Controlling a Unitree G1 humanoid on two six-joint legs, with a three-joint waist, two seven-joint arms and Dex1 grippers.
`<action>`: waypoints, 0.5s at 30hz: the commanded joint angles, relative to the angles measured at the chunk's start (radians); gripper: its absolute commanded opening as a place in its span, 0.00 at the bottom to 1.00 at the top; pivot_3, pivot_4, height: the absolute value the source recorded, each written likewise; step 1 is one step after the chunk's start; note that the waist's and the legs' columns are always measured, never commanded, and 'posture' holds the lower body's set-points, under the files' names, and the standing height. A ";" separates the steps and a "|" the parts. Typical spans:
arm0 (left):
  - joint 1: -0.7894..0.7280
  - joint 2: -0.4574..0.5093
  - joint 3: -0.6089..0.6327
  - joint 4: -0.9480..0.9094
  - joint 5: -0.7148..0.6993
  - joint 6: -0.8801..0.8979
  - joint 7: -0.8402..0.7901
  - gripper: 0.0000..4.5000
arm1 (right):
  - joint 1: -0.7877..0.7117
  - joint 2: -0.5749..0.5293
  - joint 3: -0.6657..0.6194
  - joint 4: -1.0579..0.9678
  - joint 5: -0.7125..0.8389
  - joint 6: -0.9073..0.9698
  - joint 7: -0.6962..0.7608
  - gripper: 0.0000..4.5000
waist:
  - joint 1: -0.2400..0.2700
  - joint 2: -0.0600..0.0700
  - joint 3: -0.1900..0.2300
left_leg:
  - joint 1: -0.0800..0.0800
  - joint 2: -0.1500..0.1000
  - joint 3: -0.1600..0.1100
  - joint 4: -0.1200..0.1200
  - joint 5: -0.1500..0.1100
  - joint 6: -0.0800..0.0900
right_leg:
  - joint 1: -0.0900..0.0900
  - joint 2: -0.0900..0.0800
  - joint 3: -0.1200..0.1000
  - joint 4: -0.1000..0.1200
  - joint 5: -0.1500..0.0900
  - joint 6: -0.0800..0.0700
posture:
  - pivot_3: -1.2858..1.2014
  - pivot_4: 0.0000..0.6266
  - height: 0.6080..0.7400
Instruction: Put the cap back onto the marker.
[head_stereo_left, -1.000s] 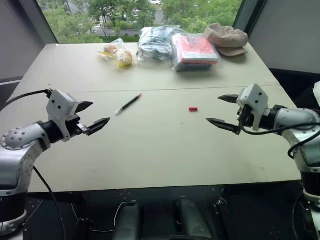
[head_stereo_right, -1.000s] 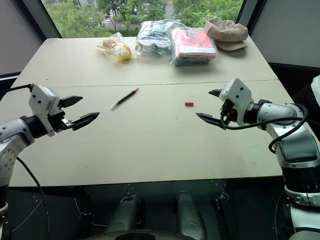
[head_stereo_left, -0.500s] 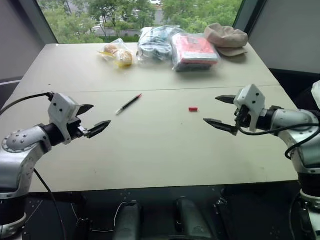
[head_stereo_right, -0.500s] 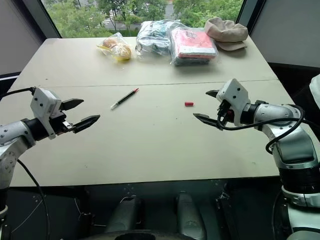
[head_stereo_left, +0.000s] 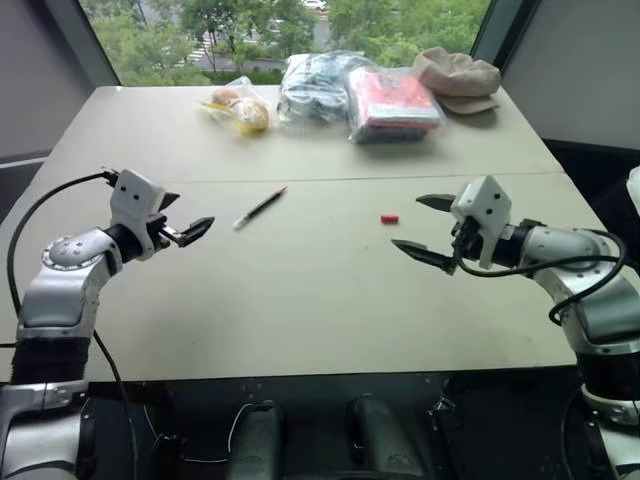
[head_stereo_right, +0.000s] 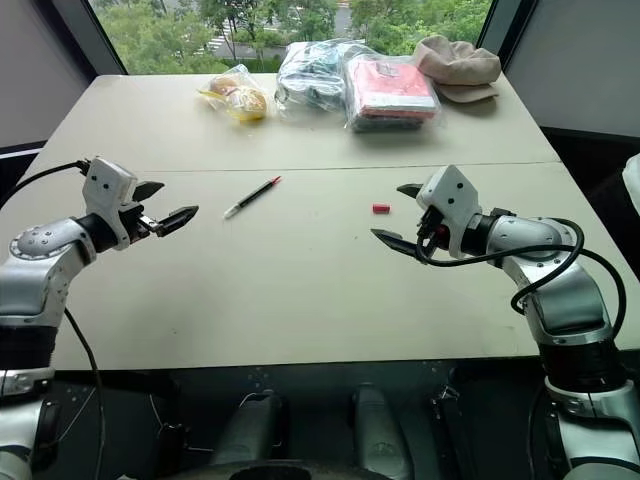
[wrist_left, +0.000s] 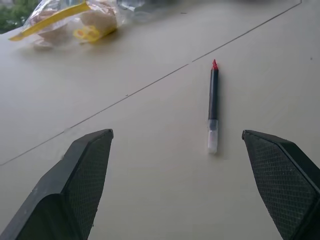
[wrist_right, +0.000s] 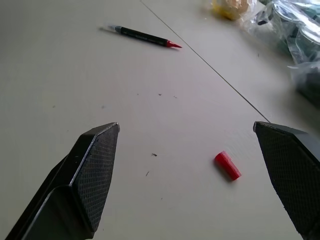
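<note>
A: Where's the cap (head_stereo_left: 389, 218)?
B: Lying loose on the tabletop (head_stereo_left: 300, 300), just ahead of the right gripper (head_stereo_left: 422, 228), whose 2 fingers are spread wide, holding nothing.
A: And the marker (head_stereo_left: 259, 208)?
B: Flat on the tabletop, well apart from the cap, red tip toward the far side. The left gripper (head_stereo_left: 180, 218) hovers near its whitish end, fingers spread too.
A: Anything else?
B: Wrapped bags (head_stereo_left: 316, 85) and a hat (head_stereo_left: 456, 78) along the far edge.

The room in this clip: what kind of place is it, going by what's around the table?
Probably an office or lab room beside a big window with trees outside. A plain table holds a marker, a cap, bagged items and a hat.
</note>
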 joint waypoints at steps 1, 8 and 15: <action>-0.078 -0.023 -0.034 0.141 0.049 -0.109 -0.031 0.97 | 0.033 0.008 -0.014 -0.064 -0.004 -0.016 -0.025 0.99 | -0.002 0.000 0.000 | 0.000 0.000 0.000 0.000 0.000 0.000 | 0.000 0.000 0.000 0.000 0.000 0.000 | 0.52 0.24 1.00; -0.234 -0.096 -0.074 0.467 0.082 -0.248 -0.133 0.97 | 0.071 0.031 -0.021 -0.110 0.005 0.003 -0.076 0.99 | -0.002 0.000 0.000 | 0.000 0.000 0.000 0.000 0.000 0.000 | -0.001 0.000 0.000 0.000 0.000 0.000 | 0.52 0.24 1.00; -0.362 -0.151 -0.089 0.759 0.142 -0.379 -0.153 0.97 | 0.072 0.041 -0.017 -0.124 0.000 0.007 -0.101 0.99 | -0.001 0.000 0.000 | -0.001 0.000 0.000 0.000 0.000 0.000 | 0.000 0.000 0.000 0.000 0.000 0.000 | 0.52 0.24 1.00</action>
